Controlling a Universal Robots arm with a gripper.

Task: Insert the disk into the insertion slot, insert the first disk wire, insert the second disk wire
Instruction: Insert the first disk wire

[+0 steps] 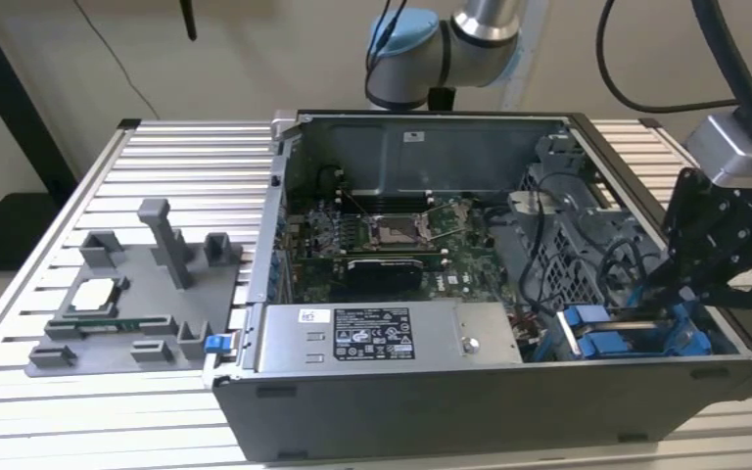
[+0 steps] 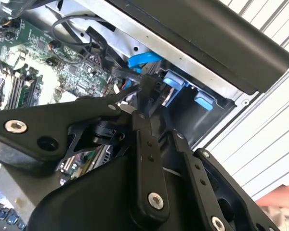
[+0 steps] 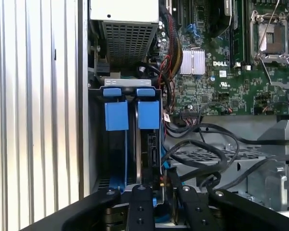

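Nearest the wrist cameras, the black two-fingered gripper has its jaws drawn almost together. They appear to pinch a small black plastic wire plug, but the tips overlap dark cabling there, so the hold is likely rather than certain. A bright blue flat cable curves just beside the plug. In the exterior view the gripper reaches into the lower right corner of the open grey computer case.

Just beyond the fingertips stands the disk, a flat hard drive in a bright blue plastic carrier frame, seen edge-on. It sits inside the insertion slot, the grey metal drive cage with blue tabs, so the first step reads as done. A bundle of black cables loops just beside the cage.

The plug should handle as light and stiff, while its wire is limp yet springy and may tug it askew. The plug's flat sides are the place to hold, not the cord. Its contacts are probably fragile under a tilted push. The disk is rigid and heavier, and is best taken by its blue frame.

Farther off, the green motherboard lies at frame centre and the grey labelled power-supply box at lower middle. At far left, a grey plastic fixture tray rests on the ribbed aluminium table.
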